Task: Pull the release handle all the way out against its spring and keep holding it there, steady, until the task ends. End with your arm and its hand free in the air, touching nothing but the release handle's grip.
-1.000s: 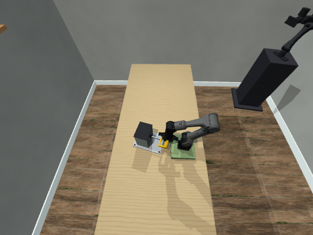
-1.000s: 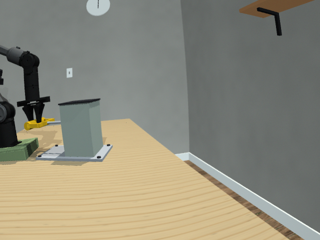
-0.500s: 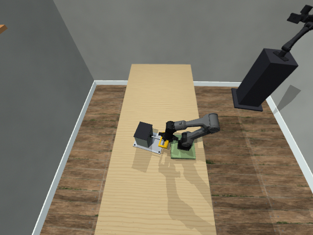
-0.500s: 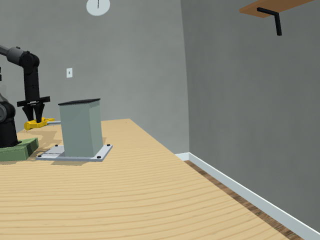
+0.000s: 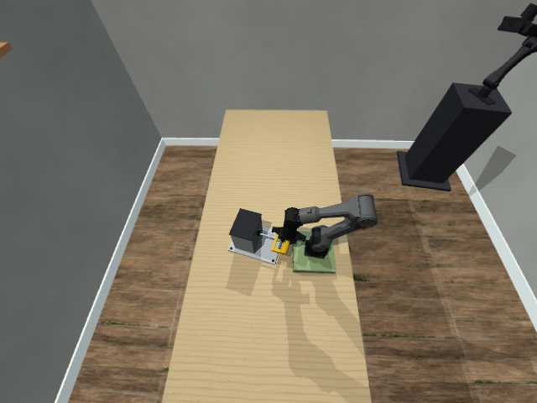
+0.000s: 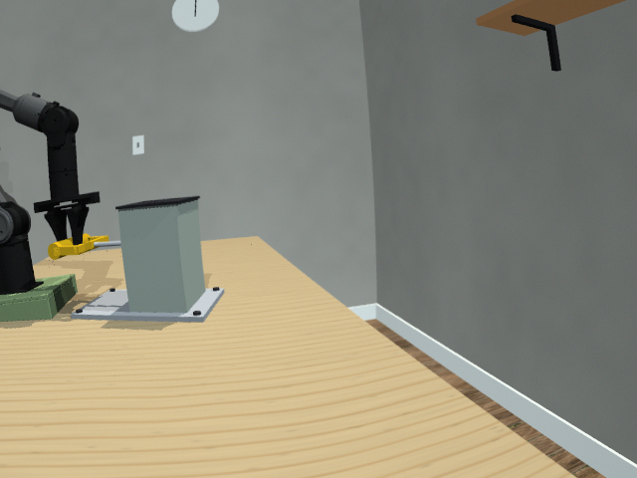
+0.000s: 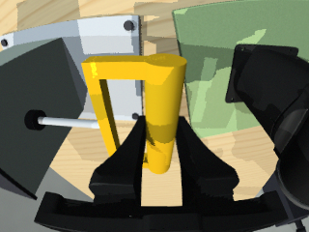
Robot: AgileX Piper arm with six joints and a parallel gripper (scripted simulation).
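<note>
Now the pincer (image 7: 160,149) pinches the yellow handle (image 7: 162,106).
Its thin rod (image 7: 68,122) runs into the grey box (image 6: 159,254) on the counter (image 6: 288,390).

the top view hangs high and far back, looking steeply down the long worktop (image 5: 277,329) toward the far wall, taking in the floor and a black pedestal (image 5: 450,134) that carries a second robot arm. the exterior view sits low, just above the worktop (image 6: 288,390), facing along it toward the room's corner, with the grey housing (image 6: 160,254) at middle distance. the wrist view rides just behind the pincer (image 7: 161,149), very near, looking down past its fingers. all three share the yellow release handle (image 7: 161,103), the housing and the green base block (image 5: 314,262).
</note>
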